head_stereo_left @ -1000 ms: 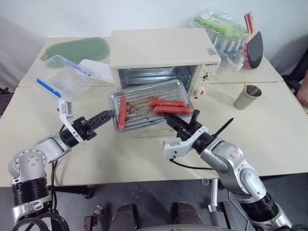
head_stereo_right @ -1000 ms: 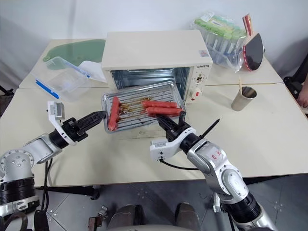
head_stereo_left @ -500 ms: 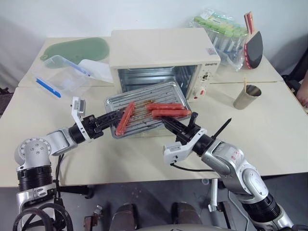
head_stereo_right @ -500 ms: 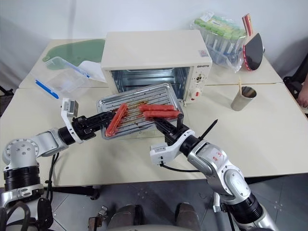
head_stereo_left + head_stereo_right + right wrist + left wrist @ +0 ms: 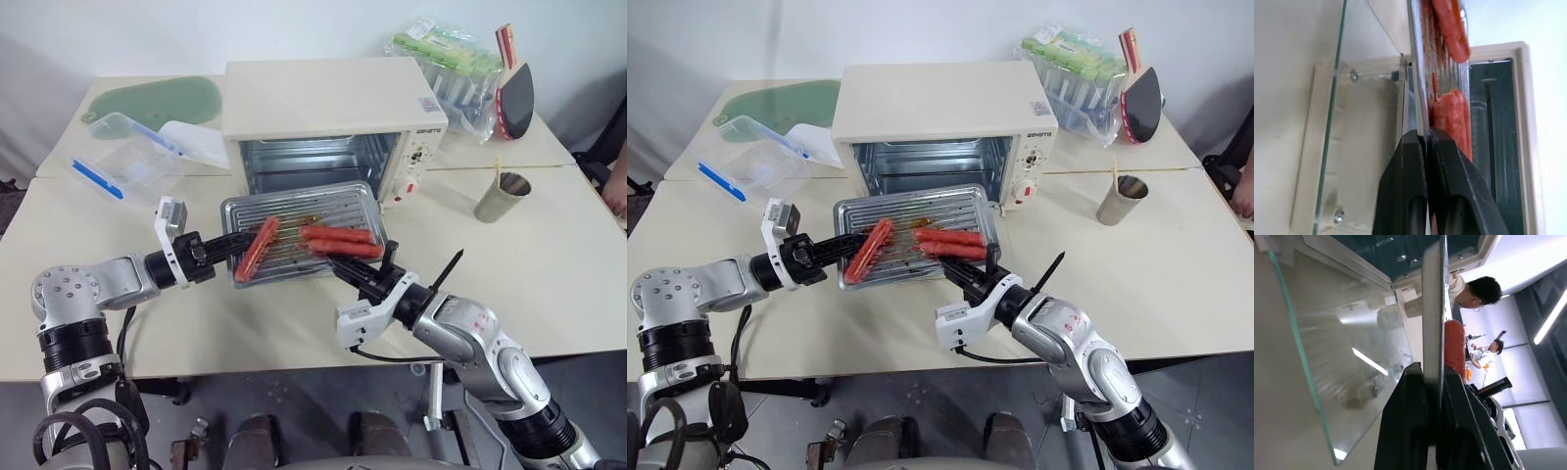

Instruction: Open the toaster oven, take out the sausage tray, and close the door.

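My two arms are made of silver-grey metal segments with round joint housings, and the right arm [image 5: 470, 338] carries small red markings on its shell. Each wrist ends in a black section with a white bracket, and from it rise two long black fingers, as on the left gripper [image 5: 227, 244] and the right gripper [image 5: 345, 270]. I see black cables looping beside the left arm [image 5: 83, 299] and one under the right wrist.

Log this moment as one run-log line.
tray: out, held over open door | left gripper: shut on tray | right gripper: shut on tray | oven: open
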Robot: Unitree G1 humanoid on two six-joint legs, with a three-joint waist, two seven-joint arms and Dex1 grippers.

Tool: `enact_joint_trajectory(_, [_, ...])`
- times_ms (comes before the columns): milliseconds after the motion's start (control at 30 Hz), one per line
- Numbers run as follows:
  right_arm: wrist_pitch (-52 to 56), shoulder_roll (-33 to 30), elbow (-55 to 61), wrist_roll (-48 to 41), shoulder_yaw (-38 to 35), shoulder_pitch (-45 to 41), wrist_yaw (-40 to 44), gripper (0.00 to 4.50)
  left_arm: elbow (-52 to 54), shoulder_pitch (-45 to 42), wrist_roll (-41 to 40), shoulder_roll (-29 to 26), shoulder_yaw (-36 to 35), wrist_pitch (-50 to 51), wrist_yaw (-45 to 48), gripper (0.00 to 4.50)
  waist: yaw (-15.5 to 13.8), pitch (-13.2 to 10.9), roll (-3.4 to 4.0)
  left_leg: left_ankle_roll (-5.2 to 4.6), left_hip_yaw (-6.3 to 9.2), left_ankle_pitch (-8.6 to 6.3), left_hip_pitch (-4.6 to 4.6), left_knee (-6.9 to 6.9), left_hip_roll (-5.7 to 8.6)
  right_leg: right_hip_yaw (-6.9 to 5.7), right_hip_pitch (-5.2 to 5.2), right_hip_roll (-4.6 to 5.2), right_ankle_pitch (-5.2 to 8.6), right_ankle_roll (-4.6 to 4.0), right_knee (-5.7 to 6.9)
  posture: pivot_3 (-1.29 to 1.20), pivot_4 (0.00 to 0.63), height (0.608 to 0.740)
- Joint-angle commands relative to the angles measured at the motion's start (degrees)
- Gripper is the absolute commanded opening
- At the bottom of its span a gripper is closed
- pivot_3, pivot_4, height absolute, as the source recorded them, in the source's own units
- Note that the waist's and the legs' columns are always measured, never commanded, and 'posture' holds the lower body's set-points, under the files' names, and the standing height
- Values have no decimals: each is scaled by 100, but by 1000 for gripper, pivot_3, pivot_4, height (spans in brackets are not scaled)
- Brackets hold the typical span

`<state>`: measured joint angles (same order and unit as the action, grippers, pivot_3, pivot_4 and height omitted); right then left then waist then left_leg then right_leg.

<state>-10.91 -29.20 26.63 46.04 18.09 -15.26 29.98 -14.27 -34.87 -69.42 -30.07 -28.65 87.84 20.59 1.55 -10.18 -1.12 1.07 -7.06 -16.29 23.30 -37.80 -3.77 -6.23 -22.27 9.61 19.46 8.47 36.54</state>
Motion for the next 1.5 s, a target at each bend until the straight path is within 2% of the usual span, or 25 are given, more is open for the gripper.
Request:
enact_joint_trajectory(33, [-220,48,373,-536,-252,-172,-111,0,207,137,187,161,-42,370,-620,8,0,0,0,0,1,0,0,0,0,0,1,0,0,0,0,0,150,740])
enact_joint_trajectory(500, [-316,-91,285,-1244,-194,-225,483,0,175,425,-646,262,-152,466,-1787,8,-8,1,-1,0,13,0,-1,-8,1,0,12,0,0,0,-1,0,150,740])
enact_joint_trajectory(633, [-478,-223,296,-1460,-155,-218,651,1155,-33,370,-780,378,-353,466,-2067,0,-10,1,-2,-1,16,-1,-3,-10,2,0,17,0,0,0,-2,0,150,740])
enact_joint_trajectory(967, [-936,-750,210,-2208,-113,-137,1253,4471,-253,341,-1417,600,-587,397,-2758,0,-17,2,-5,-2,24,-1,-13,-12,2,-3,37,0,0,0,-12,0,150,740])
enact_joint_trajectory(1067, [-1131,-868,170,-2630,-156,-267,1377,4471,-273,386,-1696,584,-580,314,-2954,0,-16,2,-6,-3,30,-2,-17,-15,2,-6,48,0,0,0,-16,0,150,740])
enact_joint_trajectory(1200, [-743,-965,76,-3057,-311,-426,1640,4471,-171,609,-2473,545,-460,54,-3164,0,-14,2,-6,-3,32,-2,-23,-15,2,-6,54,0,0,0,-18,0,150,740])
enact_joint_trajectory(1400, [41,-1220,19,-3901,-654,-530,2121,4471,173,1147,-3996,239,101,-734,-3592,0,-25,2,-6,-5,40,-3,-23,-16,2,-5,63,0,0,0,-32,0,150,740])
enact_joint_trajectory(1500, [275,-1418,-24,-4227,-838,-513,2356,4471,386,1394,-4349,127,272,-1051,-3583,0,-55,2,-6,-7,52,-4,-23,-17,2,-5,66,0,0,0,-35,0,150,740])
